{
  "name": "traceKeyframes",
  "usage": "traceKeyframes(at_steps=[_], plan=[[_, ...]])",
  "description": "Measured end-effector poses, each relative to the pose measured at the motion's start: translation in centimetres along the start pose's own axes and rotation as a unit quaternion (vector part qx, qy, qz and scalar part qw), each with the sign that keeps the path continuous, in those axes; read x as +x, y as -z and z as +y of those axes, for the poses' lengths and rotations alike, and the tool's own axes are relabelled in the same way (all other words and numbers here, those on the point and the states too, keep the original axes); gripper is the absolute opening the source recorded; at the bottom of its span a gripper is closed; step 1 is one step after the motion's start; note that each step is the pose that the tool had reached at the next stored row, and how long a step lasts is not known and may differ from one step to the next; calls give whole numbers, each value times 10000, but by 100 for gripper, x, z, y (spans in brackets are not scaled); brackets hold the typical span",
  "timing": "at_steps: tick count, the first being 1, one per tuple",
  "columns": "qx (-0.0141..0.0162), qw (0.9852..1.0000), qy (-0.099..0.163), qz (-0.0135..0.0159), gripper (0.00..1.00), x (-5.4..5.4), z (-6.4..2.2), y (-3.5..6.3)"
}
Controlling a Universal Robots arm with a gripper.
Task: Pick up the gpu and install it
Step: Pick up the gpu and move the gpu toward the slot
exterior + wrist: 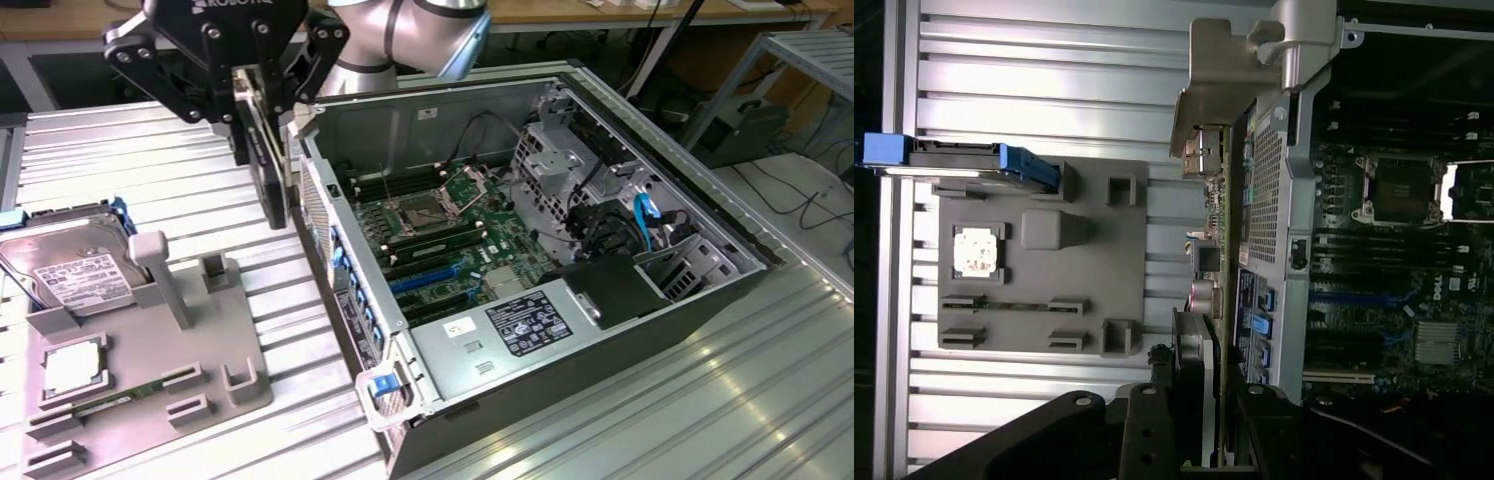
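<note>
The gpu (271,170), a thin black card, hangs on edge in the air just outside the rear wall of the open computer case (360,125). My gripper (264,122) is shut on its upper part. In the wrist view the gpu (1204,255) runs edge-on away from my gripper (1199,420), its silver end bracket (1204,80) at the far end. It lies alongside the case's perforated rear wall (1269,200). The motherboard (441,230) lies exposed inside the case, with blue and black slots toward the front.
A grey parts holder (147,340) sits on the slatted metal table at the exterior view's left. It carries a silver hard drive (67,275) and a square CPU chip (74,365). The case's drive cage and cables (627,220) stand at the exterior view's right.
</note>
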State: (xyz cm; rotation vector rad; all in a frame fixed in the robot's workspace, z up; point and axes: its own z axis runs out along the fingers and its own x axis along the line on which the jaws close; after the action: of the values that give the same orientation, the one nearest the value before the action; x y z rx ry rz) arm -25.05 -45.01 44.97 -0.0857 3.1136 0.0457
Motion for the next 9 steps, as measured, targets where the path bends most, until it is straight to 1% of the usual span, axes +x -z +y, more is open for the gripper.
traceKeyframes(at_steps=[9], plan=[[1,10000,-32,-1,29,-281,-16,-7]])
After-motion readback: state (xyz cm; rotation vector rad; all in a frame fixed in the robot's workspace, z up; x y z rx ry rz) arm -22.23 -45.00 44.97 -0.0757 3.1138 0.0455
